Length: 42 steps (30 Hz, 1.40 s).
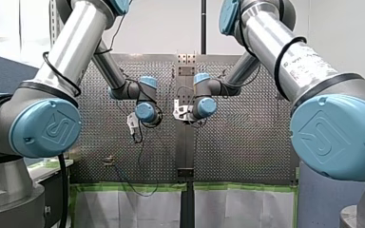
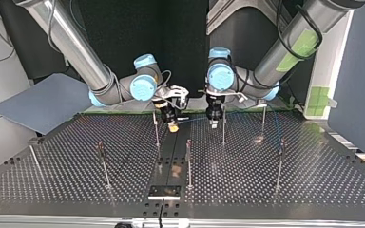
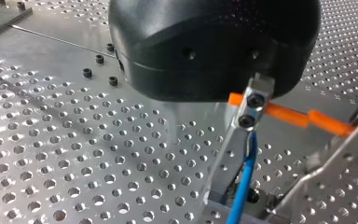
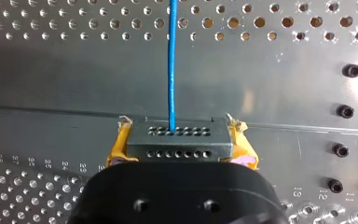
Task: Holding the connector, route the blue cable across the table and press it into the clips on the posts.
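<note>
Clamping from both sides, the yellow pads point(image 4: 116, 147) of my right gripper point(image 4: 179, 139) are closed on the dark grey rectangular connector point(image 4: 186, 150), whose face shows 2 rows of small round holes. The thin blue cable point(image 4: 171, 60) leaves the upper row and runs straight ahead of the gripper, over the perforated metal table point(image 2: 76, 180).

In the top view my right gripper hangs low at the table's far middle, and my left gripper point(image 2: 214, 122) hangs just beside it, only the right one above the plain strip between the 2 hole fields. The cable is a faint blue line between them. Thin upright metal posts point(image 2: 188, 161) stand spread over the table, 1 of them close to each gripper; whether the cable sits in any clip is too small to tell.

In the left wrist view the blue cable passes down beside the metal part under my left gripper's black body, with an orange bar point(image 3: 289, 115) running sideways behind it. Whether this gripper is closed on the cable cannot be told.

Small numerals are stamped by the table's holes in the right wrist view; 1 near the gripper looks like 13, and others can be read too, such as 12 and 11. The round blue joint caps point(image 1: 45, 128) carry an embossed emblem, and print on my right arm's silver tube is unreadable.
</note>
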### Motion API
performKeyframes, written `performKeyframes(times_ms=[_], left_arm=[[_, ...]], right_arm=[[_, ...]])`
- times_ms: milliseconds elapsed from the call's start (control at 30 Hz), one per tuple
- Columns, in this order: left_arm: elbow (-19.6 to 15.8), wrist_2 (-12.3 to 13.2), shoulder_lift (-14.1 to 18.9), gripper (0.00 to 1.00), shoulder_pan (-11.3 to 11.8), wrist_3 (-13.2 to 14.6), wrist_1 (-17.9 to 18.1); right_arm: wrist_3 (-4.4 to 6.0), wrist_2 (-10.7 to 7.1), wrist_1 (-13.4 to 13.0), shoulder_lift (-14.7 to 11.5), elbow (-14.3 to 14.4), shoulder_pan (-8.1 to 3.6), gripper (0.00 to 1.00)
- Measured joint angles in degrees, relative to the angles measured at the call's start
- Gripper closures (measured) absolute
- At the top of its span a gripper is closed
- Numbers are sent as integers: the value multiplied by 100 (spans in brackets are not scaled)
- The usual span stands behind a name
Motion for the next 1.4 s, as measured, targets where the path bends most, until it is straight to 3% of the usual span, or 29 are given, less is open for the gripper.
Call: performKeyframes(times_ms=[500,700,867,1100,1400], left_arm=[[-1,-213,52,98,-33,216,-465],[-1,-258,292,98,-85,222,-676],[-6,-264,579,98,-154,179,-797],[-8,-261,926,98,-201,111,-980],[-10,-265,1491,98,-235,135,-1239]], right_arm=[[-25,-28,18,-89,-14,-13,100],[36,-24,32,-387,-16,-36,100],[164,-21,77,-646,-13,-49,100],[229,-6,348,-992,8,-51,100],[310,30,527,-1417,314,-73,100]])
